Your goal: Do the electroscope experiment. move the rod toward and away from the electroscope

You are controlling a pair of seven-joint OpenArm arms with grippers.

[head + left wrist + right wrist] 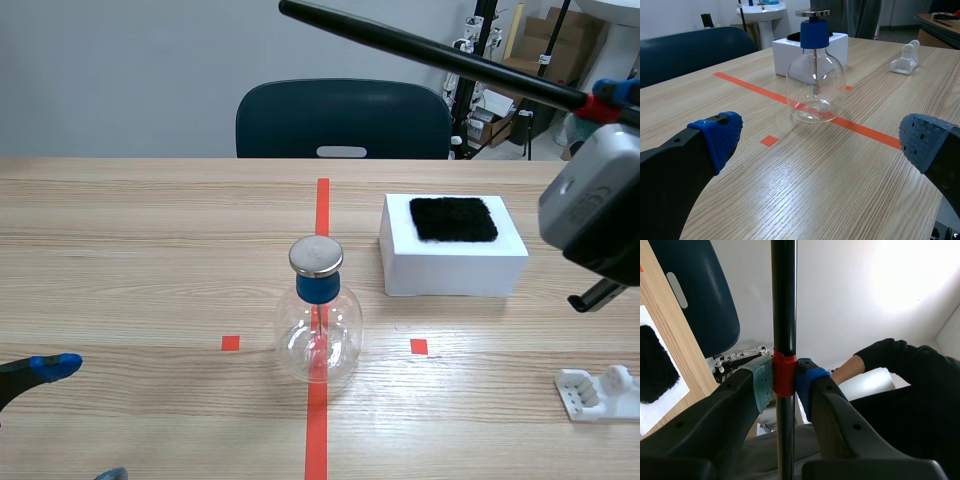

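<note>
One black rod [430, 50], one electroscope [318, 320]. The raised right gripper [785, 384] clamps the rod at its red band. The rod's long axis slants up and leftward, high over the tabletop [150, 250]. The electroscope stands upright mid-tabletop. The left gripper [822, 142] gapes wide, holding nothing.

Bright, even room light, with one patch of glare overhead.

In the scene view soft light falls evenly on the bench [120, 230]. The electroscope [318, 340] casts only a faint, diffuse shadow at its base, and its metal cap [316, 256] shows a dull sheen. In the left wrist view a pale sheen spreads over the near wood and thin highlights streak the glass. In the right wrist view a washed-out white glow fills the wall behind the rod [784, 300], which reads near-black, as does a person's sleeve [890, 352].
</note>
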